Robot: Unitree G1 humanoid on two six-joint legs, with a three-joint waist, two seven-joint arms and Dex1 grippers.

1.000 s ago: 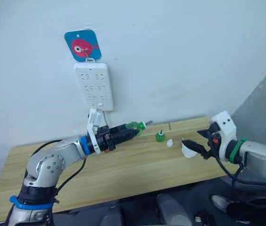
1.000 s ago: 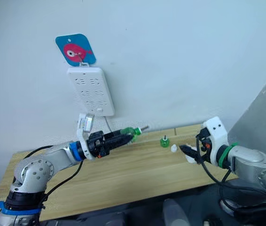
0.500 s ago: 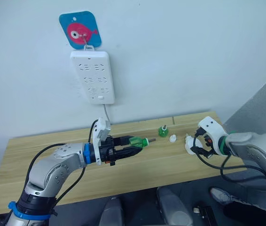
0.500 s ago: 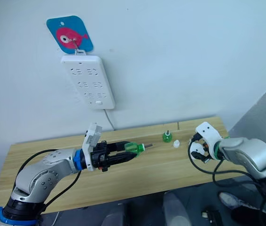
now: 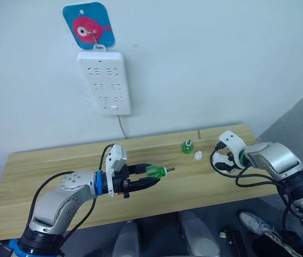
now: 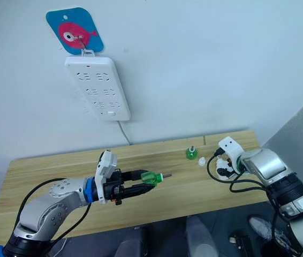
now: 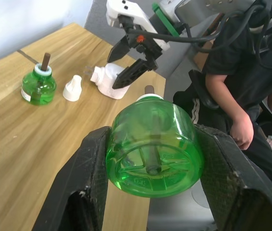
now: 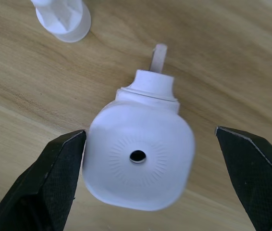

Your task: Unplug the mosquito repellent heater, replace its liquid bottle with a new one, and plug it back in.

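Observation:
My left gripper point(image 5: 147, 177) is shut on a green liquid bottle point(image 5: 154, 171), held on its side above the middle of the wooden table point(image 5: 44, 160), wick pointing right. A second green bottle point(image 5: 187, 146) stands upright at the table's back right, with a small white cap point(image 5: 198, 156) beside it. The white mosquito repellent heater point(image 8: 138, 156) lies on the table, vent hole up. My right gripper point(image 5: 220, 160) hovers right over it, open, with a black finger point(image 8: 54, 178) on each side of the heater.
A long white power strip point(image 5: 103, 80) hangs on the wall under a blue fish hook plate point(image 5: 89, 25), its cord dropping behind the table. A person in a black shirt point(image 7: 232, 86) sits past the table's right end.
The camera has tilted. My left gripper carried the green bottle lower and toward the table's middle. My right gripper turned down over the heater lying on the table.

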